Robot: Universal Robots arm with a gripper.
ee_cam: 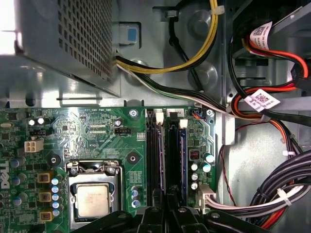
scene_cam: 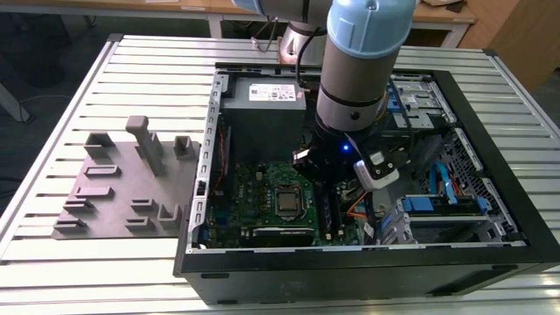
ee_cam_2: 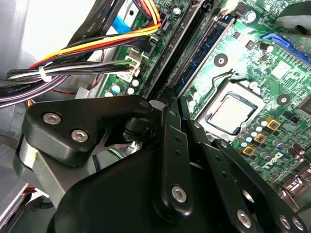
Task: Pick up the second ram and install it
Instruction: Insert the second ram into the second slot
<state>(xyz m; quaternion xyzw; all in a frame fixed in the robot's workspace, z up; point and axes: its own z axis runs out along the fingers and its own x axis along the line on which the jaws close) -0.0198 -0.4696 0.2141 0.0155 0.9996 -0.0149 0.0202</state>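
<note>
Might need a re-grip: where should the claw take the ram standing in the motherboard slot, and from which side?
Probably its top long edge near mid-length, pinching the flat faces, from straight above the motherboard. The ram stands on edge, with a neighbouring slot and cables close beside it.

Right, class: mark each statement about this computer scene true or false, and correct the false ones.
1. The gray tray lies outside the computer case, on the exterior view's left. True.
2. A cooler covers the processor. False: its metal lid is bare.
3. The gripper hangs over the tray. False: it is inside the case, at the memory slots.
4. The case rests on a slatted table. True.
</note>
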